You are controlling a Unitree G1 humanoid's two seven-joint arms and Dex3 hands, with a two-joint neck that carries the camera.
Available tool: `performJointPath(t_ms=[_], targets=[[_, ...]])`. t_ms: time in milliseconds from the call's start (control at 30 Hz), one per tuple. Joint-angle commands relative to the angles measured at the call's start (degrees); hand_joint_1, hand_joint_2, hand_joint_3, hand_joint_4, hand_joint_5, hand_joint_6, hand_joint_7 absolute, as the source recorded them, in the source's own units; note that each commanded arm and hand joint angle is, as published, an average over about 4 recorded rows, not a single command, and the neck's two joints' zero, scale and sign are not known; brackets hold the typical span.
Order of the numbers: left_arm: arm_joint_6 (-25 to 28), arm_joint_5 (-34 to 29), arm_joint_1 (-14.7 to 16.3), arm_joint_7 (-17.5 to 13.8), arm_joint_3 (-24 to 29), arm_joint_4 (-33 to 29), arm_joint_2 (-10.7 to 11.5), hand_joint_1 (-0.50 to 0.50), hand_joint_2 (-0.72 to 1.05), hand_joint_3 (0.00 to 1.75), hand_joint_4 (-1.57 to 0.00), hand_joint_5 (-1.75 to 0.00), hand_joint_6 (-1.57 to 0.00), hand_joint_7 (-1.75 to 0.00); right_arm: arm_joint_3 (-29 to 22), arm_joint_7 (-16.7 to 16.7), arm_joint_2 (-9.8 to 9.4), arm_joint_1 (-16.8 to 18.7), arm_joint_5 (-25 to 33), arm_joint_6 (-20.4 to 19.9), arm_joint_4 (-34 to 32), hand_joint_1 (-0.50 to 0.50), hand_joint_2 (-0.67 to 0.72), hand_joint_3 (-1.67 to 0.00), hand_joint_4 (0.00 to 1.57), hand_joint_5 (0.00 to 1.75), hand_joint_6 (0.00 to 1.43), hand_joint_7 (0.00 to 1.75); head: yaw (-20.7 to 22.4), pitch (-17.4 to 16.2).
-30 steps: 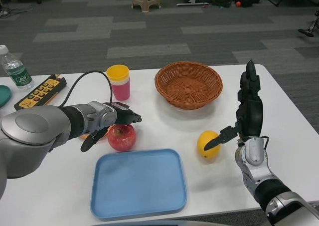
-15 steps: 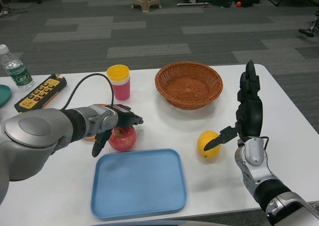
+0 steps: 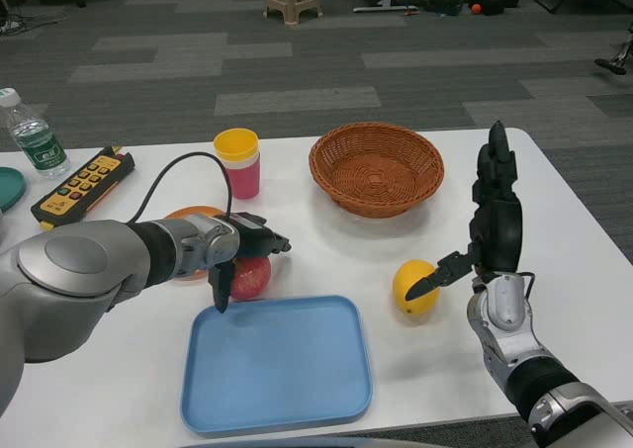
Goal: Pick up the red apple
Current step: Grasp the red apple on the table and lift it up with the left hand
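Red apple (image 3: 249,277) sits on the bench left of centre, just above the blue tray (image 3: 277,362), with the left hand (image 3: 237,244) draped over it, fingers (image 3: 219,286) curling down its side but seemingly not gripping yet, while the right hand (image 3: 490,225) waits open by the lemon (image 3: 414,286).

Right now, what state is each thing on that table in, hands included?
red apple: on the table, left hand over it, not lifted
left hand: fingers draped around the apple
right hand: raised, fingers apart, holding nothing
lemon: lying loose beside the right hand
wicker basket: upright, empty
blue tray: flat, empty
yellow and pink cup: upright
water bottle: upright, capped
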Motion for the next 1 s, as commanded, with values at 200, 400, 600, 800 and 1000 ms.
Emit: performJointPath(t_ms=[200, 400, 600, 800, 1000], targets=[[-0.04, -1.33, 0.94, 0.17, -0.25, 1.38, -0.09, -0.50, 0.94, 0.09, -0.05, 0.00, -0.29, -0.21, -0.16, -0.12, -0.27, 0.55, 0.23, -0.14, -0.22, 0.04, 0.72, 0.00, 0.00, 0.00, 0.00, 0.00, -0.02, 0.13], [-0.04, -2.29, 0.99, 0.17, -0.78, 1.84, -0.13, -0.50, 1.05, 0.09, -0.09, 0.00, -0.31, -0.19, -0.20, -0.16, -0.36, 0.55, 0.23, -0.14, -0.31, 0.04, 0.72, 0.00, 0.00, 0.00, 0.00, 0.00, 0.10, 0.01], [-0.04, -2.76, 1.23, 0.12, -0.32, 1.97, -0.20, -0.50, 1.05, 0.07, -0.16, 0.00, -0.33, -0.21, -0.25, -0.12, -0.36, 0.55, 0.23, -0.14, -0.31, 0.07, 0.66, 0.00, 0.00, 0.00, 0.00, 0.00, 0.24, 0.00], [-0.35, -2.76, 1.78, -0.89, 3.57, 2.43, -0.02, -0.50, 1.05, 0.09, -0.22, 0.00, -0.29, -0.21, -0.25, -0.08, -0.36, 0.59, 0.23, -0.14, -0.31, 0.08, 0.69, 0.00, 0.00, 0.00, 0.00, 0.00, 0.35, -0.06], [-1.07, -2.76, 2.55, -2.84, 9.37, 3.22, 0.46, -0.50, 1.05, 0.09, -0.27, 0.00, -0.29, -0.21, -0.34, -0.16, -0.25, 0.64, 0.23, -0.14, -0.33, 0.08, 0.68, 0.00, 0.00, 0.00, 0.00, 0.00, 0.49, 0.16]])
